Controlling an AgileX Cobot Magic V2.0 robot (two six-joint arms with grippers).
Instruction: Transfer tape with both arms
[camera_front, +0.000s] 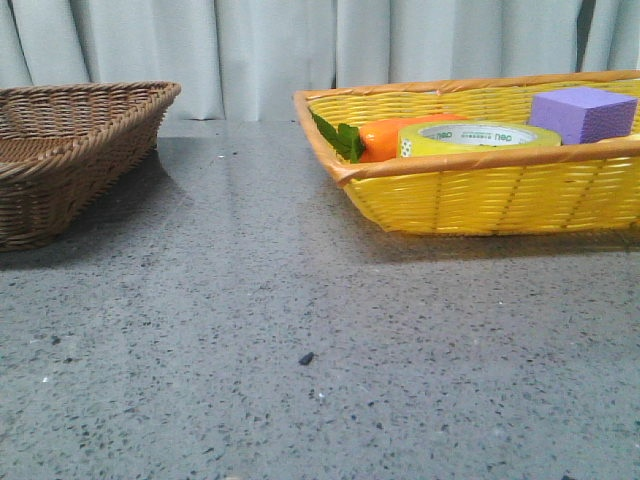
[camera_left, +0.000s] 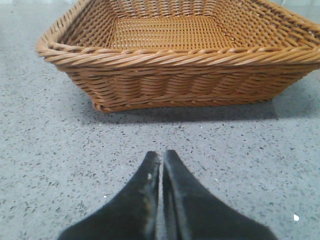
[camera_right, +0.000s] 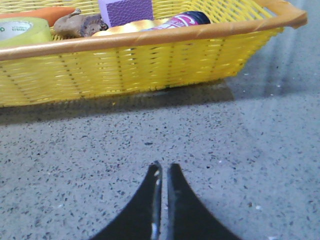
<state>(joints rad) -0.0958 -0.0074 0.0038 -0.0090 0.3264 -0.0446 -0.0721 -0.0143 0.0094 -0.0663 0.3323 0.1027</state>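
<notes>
There are two baskets on the grey speckled table (camera_front: 300, 330): one brown wicker basket (camera_front: 70, 150) at the left and one yellow basket (camera_front: 480, 190) with an orange rim at the right. They stand well apart, and between them is a wide open strip of table top. One small dark speck (camera_front: 306, 358) lies on this strip, toward the front.

There is one tape (camera_front: 478, 138). It lies flat inside the yellow basket, near the front wall, with its white core and green lettering facing up. Just beside it at the left is one orange carrot (camera_front: 385, 135) with green leaves, and at the right is one purple foam cube (camera_front: 582, 112). The right wrist view shows also one brown lumpy thing (camera_right: 80, 24) and one pink-labelled item (camera_right: 182, 20) in the same basket; what they are I cannot tell.

The left gripper (camera_left: 162, 165) is low over the table in front of the brown basket, its two fingers pressed together and holding nothing. The right gripper (camera_right: 163, 172) is before the yellow basket, fingers almost touching, also holding nothing.
</notes>
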